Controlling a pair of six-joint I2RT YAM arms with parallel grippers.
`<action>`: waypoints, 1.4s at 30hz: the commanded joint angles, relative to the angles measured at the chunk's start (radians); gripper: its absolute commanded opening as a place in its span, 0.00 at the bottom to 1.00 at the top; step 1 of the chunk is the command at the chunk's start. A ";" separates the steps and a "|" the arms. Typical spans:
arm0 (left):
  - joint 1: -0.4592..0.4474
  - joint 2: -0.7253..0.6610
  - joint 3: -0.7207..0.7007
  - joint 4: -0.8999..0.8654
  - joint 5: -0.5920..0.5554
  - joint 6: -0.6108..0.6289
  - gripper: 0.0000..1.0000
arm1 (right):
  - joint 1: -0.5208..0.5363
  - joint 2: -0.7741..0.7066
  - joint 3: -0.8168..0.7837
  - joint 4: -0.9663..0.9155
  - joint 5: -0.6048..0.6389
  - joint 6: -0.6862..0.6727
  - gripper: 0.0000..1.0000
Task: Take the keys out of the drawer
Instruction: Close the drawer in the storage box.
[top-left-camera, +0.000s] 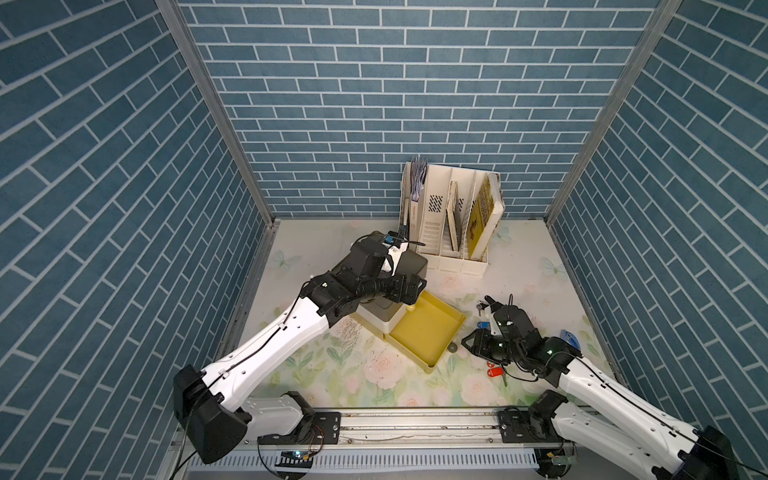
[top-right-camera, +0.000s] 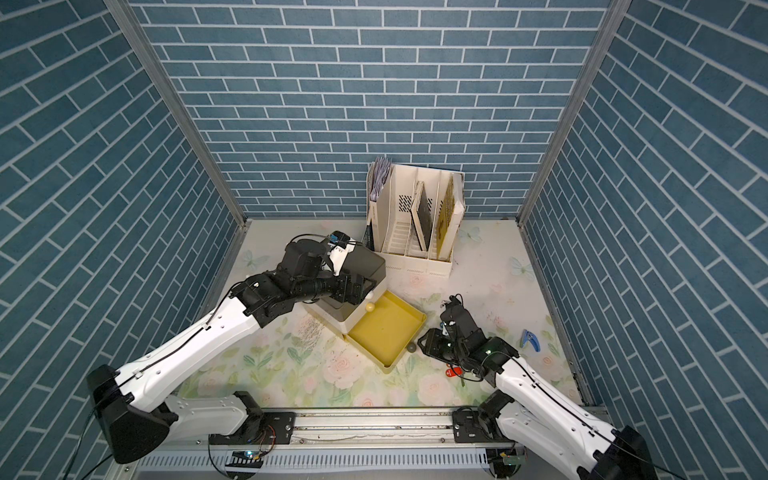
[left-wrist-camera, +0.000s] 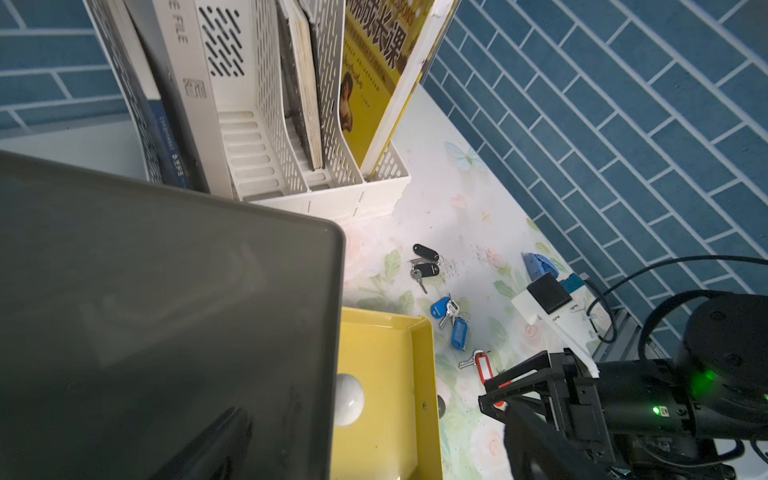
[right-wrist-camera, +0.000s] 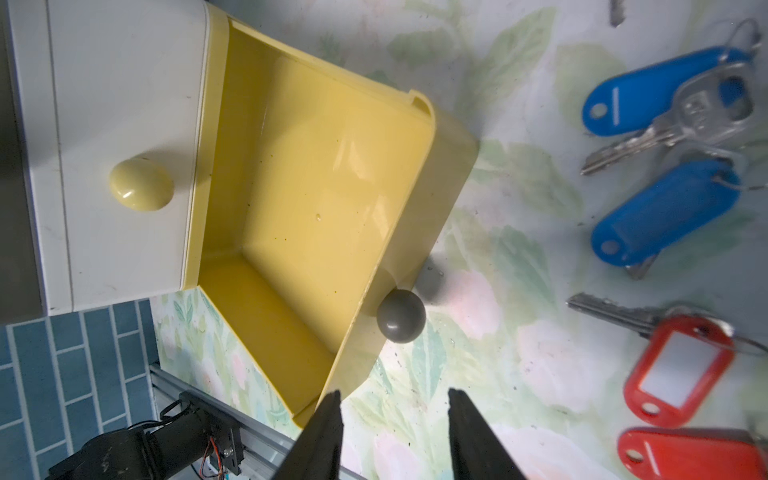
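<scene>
Right of centre in both top views, the yellow drawer (top-left-camera: 428, 328) is seen pulled well out of the small cabinet (top-left-camera: 415, 262), and its floor is bare. The keys (top-left-camera: 482, 325) are all found outside it on the floral table (top-left-camera: 374, 374), just right of the drawer. In the left wrist view the black-fob bunch (left-wrist-camera: 426, 264) is placed highest, the blue-tag bunch (left-wrist-camera: 451, 320) below it and the red-tag bunch (left-wrist-camera: 482, 365) lowest, partly covered by the right gripper (right-wrist-camera: 393, 392). That gripper's jaws are shown parted at the bottom edge of the right wrist view. Nothing is caught between them, and the drawer's grey knob (right-wrist-camera: 401, 316) is framed just above. The blue tags fill that frame's upper right and the red tags its lower right. Over at the cabinet, the left gripper (top-left-camera: 411, 289) is poised at the top's front edge. Its dark fingers (left-wrist-camera: 224, 436) are seen spread wide, and nothing is clamped. A white file rack (top-left-camera: 453, 232) is seen against the back wall.
</scene>
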 joint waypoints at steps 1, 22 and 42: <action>0.045 0.002 0.003 -0.035 0.077 -0.020 1.00 | 0.001 0.015 -0.027 0.065 -0.054 -0.004 0.44; 0.173 0.016 -0.120 0.029 0.199 -0.051 1.00 | 0.001 0.185 -0.060 0.198 -0.106 -0.032 0.44; 0.173 0.005 -0.164 0.036 0.192 -0.045 1.00 | 0.001 0.324 -0.001 0.339 -0.116 -0.047 0.44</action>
